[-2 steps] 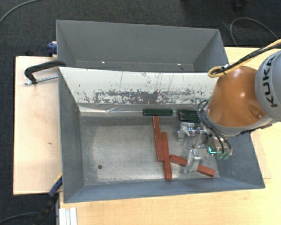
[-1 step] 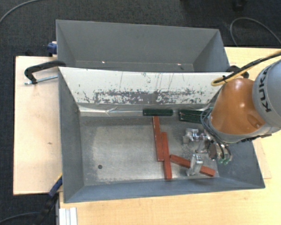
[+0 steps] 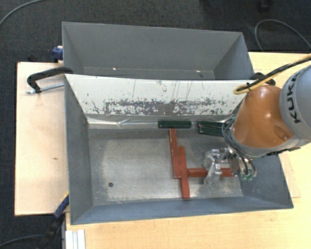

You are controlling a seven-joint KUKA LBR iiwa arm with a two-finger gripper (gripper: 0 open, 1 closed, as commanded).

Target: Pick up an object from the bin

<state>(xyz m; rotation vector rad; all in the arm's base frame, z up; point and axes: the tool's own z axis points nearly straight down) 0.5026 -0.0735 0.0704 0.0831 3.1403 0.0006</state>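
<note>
Low near the front-right corner of the grey bin [image 3: 76, 160]: gripper [image 3: 217, 169], opening impossible to tell. Directly beneath: short right arm of red cross-shaped piece [image 3: 178, 162]. Against the back wall: dark green bar [image 3: 174, 124], dark green block [image 3: 210, 128]. Risk judged: off-centre hold on one arm, hence pivoting and slipping out on lift.

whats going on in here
A robot arm is reaching into the grey bin from the right. Its gripper is down low at the right-hand branch of a red cross-shaped piece, which lies on the bin floor towards the front right. Whether it has taken hold yet is unclear; the piece looks to be lying flat. A dark green bar and a second green bar lie along the back wall.
</note>
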